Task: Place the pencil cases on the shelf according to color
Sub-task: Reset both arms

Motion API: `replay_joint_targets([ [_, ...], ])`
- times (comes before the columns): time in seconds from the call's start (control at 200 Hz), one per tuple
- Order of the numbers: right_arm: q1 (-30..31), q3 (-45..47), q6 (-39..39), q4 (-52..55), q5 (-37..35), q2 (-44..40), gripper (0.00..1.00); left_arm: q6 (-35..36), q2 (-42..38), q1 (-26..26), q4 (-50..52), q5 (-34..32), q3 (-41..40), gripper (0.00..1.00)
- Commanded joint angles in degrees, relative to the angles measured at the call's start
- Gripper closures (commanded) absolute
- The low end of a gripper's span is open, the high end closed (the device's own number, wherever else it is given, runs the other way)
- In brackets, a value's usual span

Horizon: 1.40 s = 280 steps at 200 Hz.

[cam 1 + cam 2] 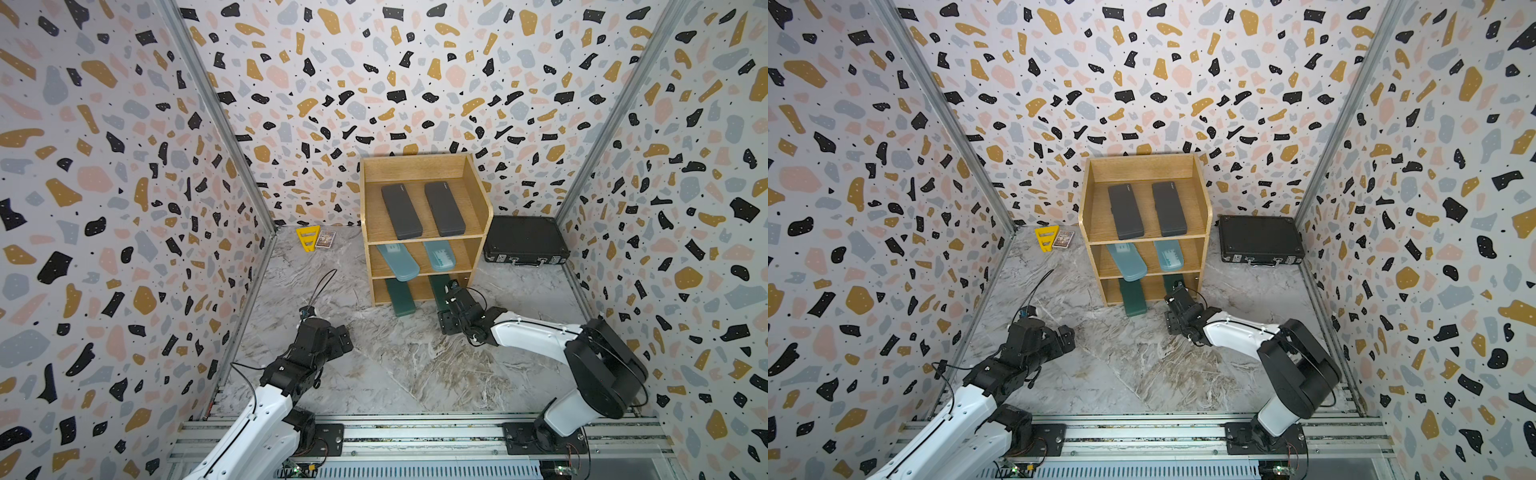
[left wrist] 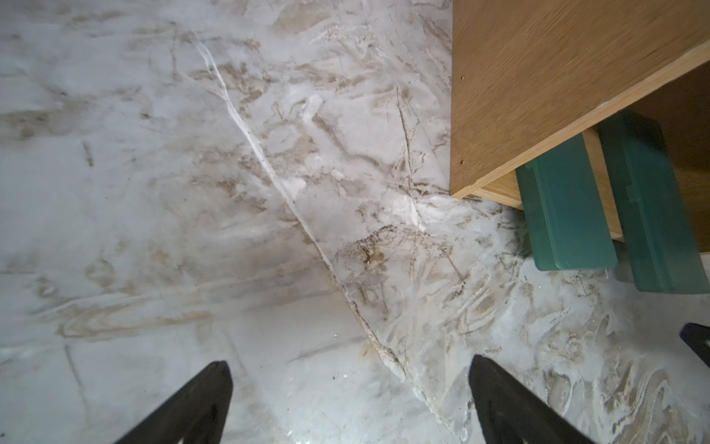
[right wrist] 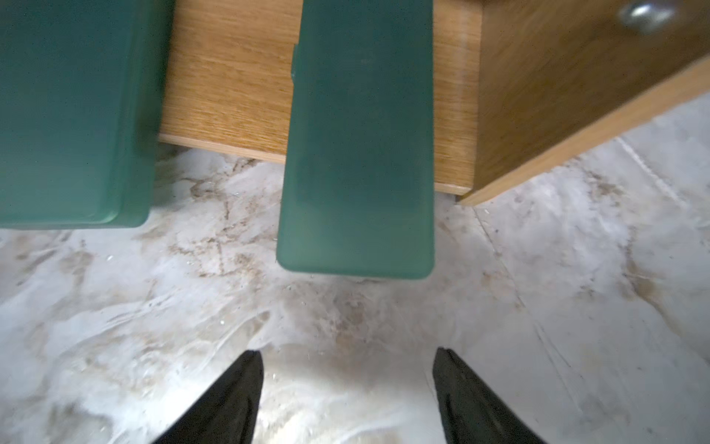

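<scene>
Right gripper (image 3: 347, 353), jaws apart and empty, sits at 5 o'clock of the shelf (image 1: 478, 199) in a top view, just short of a dark green pencil case (image 3: 357, 153) overhanging the bottom tier (likely light, rigid, slick: pinch across its narrow width); left gripper (image 2: 349, 369) likewise spread, empty.

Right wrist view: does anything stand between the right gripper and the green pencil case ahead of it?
Nothing visible does. Only bare marble table lies between the open right gripper and the green pencil case, whose near end overhangs the bottom tier of the shelf.
</scene>
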<state>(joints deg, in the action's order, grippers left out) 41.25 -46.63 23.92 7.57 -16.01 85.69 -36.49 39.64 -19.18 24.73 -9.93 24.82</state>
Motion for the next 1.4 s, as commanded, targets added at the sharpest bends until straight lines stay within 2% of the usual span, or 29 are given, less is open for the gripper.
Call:
replay_joint_targets([
  [0.0,0.0,3.4,0.4,5.1,-2.6,-7.2,0.22,4.3,-1.2,0.2,-2.6,-5.8,2.3,0.0],
  [0.11,0.0,8.5,0.1,7.4,-9.6,-14.5,0.15,10.1,-1.0,0.2,-9.1,-7.8,1.7,0.0],
  [0.22,0.0,11.8,1.5,10.7,-21.6,-20.0,0.0,13.9,0.9,0.2,-15.3,-19.1,0.9,0.0],
  [0.345,0.0,12.9,1.7,13.5,-30.1,-23.6,0.0,21.3,6.3,0.2,-24.2,-30.3,-1.1,0.0],
  [0.49,-0.3,12.5,-0.5,11.9,-37.3,-26.0,0.0,33.7,15.8,0.4,-48.1,-35.0,-8.0,0.0],
  [0.561,-1.1,13.1,-6.6,7.5,-40.7,-26.6,0.0,35.1,21.9,1.2,-56.6,-35.3,-9.0,0.0],
  [0.646,-3.4,17.9,-20.7,-11.7,-44.1,-25.4,0.0,36.3,29.2,2.3,-62.5,-32.8,-7.9,0.0],
  [0.716,-6.7,20.9,-29.3,-26.7,-42.3,-23.1,0.0,36.7,32.7,2.9,-62.9,-31.0,-5.6,0.0],
  [0.836,-16.7,21.9,-29.9,-38.7,-37.1,-16.7,0.0,36.7,40.1,5.5,-72.4,-27.7,-5.7,0.0],
  [0.901,-20.6,21.9,-31.8,-43.6,-36.7,-11.9,0.0,36.2,39.5,5.7,-66.2,-24.1,-3.9,0.0],
  [0.971,-22.3,22.2,-32.4,-48.7,-38.0,-6.9,0.0,36.5,40.7,6.7,-67.0,-21.6,-3.2,0.0],
  [1.026,-22.8,23.4,-32.4,-53.0,-36.2,-3.2,0.0,35.6,40.2,7.8,-65.9,-19.7,-3.2,0.0],
  [1.076,-22.9,24.6,-35.6,-61.8,-36.6,0.2,0.0,35.3,39.6,8.5,-66.3,-17.4,-4.0,0.0],
  [1.111,-22.6,23.6,-34.8,-59.3,-36.6,0.1,0.0,35.9,39.8,8.7,-68.3,-15.5,-5.2,0.0],
  [1.156,-23.1,23.3,-32.6,-55.2,-31.9,-1.6,0.0,35.7,41.9,9.5,-73.9,-13.7,-7.4,0.0],
  [1.196,-24.6,26.1,-32.0,-59.8,-23.3,-1.7,0.0,36.9,44.1,9.6,-80.0,-14.6,-8.2,0.0],
  [1.226,-26.0,27.7,-32.5,-63.4,-18.4,-0.2,0.0,36.3,43.3,9.6,-78.1,-14.4,-7.9,0.0],
  [1.251,-26.4,27.5,-32.7,-65.4,-19.6,0.9,0.0,35.6,42.0,9.6,-74.4,-14.0,-7.2,0.0],
  [1.281,-26.5,26.1,-31.4,-61.5,-20.4,0.4,0.0,35.3,41.2,9.8,-71.3,-13.6,-6.6,0.0],
  [1.326,-28.2,24.9,-29.3,-56.0,-16.9,-1.1,0.0,35.6,42.1,9.9,-74.1,-13.7,-7.2,0.0],
  [1.396,-32.4,25.6,-25.5,-56.2,-11.0,-1.5,0.0,35.8,42.5,9.9,-75.9,-13.8,-7.6,0.0],
])
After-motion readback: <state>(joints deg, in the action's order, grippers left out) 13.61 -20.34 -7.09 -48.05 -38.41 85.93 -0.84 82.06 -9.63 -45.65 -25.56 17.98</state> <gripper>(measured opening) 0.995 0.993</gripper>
